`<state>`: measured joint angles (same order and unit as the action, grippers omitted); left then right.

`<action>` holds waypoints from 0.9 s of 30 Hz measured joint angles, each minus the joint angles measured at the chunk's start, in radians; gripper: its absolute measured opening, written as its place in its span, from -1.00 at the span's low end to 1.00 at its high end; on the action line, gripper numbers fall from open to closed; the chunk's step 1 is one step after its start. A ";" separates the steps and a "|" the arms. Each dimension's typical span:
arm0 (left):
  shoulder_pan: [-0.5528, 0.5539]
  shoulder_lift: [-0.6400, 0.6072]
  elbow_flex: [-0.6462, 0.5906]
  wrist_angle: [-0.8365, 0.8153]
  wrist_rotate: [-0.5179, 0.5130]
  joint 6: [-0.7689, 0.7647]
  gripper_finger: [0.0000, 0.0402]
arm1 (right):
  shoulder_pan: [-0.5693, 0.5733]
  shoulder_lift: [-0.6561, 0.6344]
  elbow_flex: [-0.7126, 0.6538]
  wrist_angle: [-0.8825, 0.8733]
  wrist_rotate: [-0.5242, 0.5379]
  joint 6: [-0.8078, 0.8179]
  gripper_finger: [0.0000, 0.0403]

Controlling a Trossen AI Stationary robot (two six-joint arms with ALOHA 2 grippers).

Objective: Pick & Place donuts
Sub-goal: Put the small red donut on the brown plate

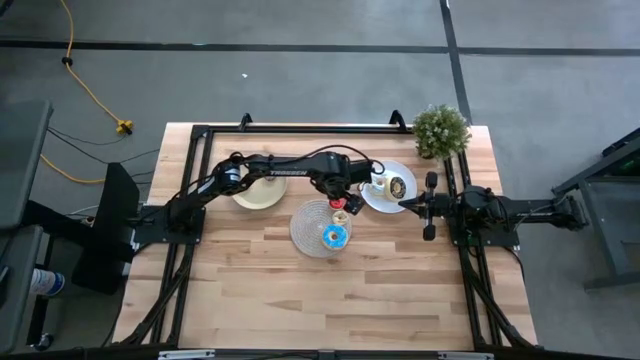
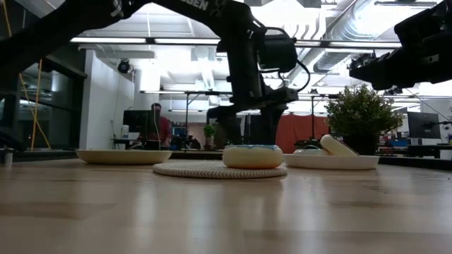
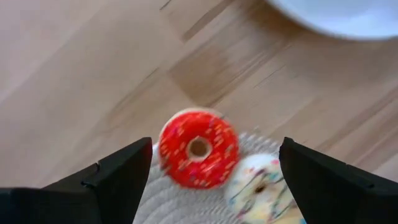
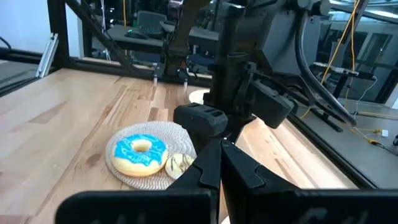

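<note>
White capital lettering runs along the dark left robot arm [image 1: 290, 172]. In the high view it appears to spell "TROSSEN", though small. In the low view only its last letters, "EN", show at the top edge. No other text is legible.

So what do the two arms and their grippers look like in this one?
Both arms are dark, near black. The left arm carries white lettering on its long link and a looping black cable. The left gripper has flat, wedge-shaped black fingers; the right gripper shows similar tapered black fingers.
</note>
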<state>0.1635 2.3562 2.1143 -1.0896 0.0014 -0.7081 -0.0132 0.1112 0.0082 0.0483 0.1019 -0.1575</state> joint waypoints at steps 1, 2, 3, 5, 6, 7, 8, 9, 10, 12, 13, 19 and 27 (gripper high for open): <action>0.000 0.000 0.001 -0.003 -0.005 -0.002 0.69 | 0.000 0.000 0.000 0.001 0.001 0.000 -1.00; 0.000 0.000 0.001 -0.015 -0.009 -0.003 0.69 | 0.000 0.000 0.000 0.000 0.001 0.000 -1.00; 0.000 0.000 0.001 -0.023 -0.009 -0.004 0.69 | 0.000 0.000 0.000 0.000 0.001 0.000 -1.00; 0.001 0.000 0.000 -0.031 -0.011 -0.012 0.69 | 0.000 0.000 0.000 0.000 0.001 0.000 -1.00; 0.002 0.000 0.000 -0.038 -0.011 -0.017 0.69 | 0.000 0.000 0.000 0.000 0.000 0.000 -1.00; 0.002 0.000 0.000 -0.041 -0.011 -0.022 0.69 | 0.000 0.000 0.000 0.000 0.000 0.000 -1.00; 0.002 0.004 0.000 -0.039 -0.011 -0.022 0.69 | 0.000 0.000 0.000 0.001 0.000 0.000 -1.00; 0.001 0.012 0.000 -0.036 -0.011 -0.022 0.69 | 0.000 0.001 0.000 0.000 -0.001 0.000 -1.00; 0.001 0.016 0.000 -0.037 -0.011 -0.022 0.69 | 0.000 0.000 0.000 0.000 -0.001 0.000 -1.00; 0.001 0.020 -0.002 -0.049 -0.010 -0.022 0.69 | 0.000 0.000 0.000 0.000 0.000 0.000 -1.00; 0.000 0.024 -0.001 -0.042 -0.010 -0.022 0.69 | 0.000 0.001 0.000 0.000 -0.001 0.000 -1.00; 0.000 0.037 -0.001 -0.031 -0.011 -0.022 0.69 | 0.000 0.001 0.000 0.000 0.000 0.000 -1.00; 0.000 0.035 -0.001 -0.031 -0.025 -0.022 0.69 | 0.000 0.001 0.000 0.000 0.000 0.000 -1.00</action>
<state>0.1635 2.3909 2.1136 -1.1203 -0.0233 -0.7300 -0.0132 0.1120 0.0082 0.0483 0.1017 -0.1575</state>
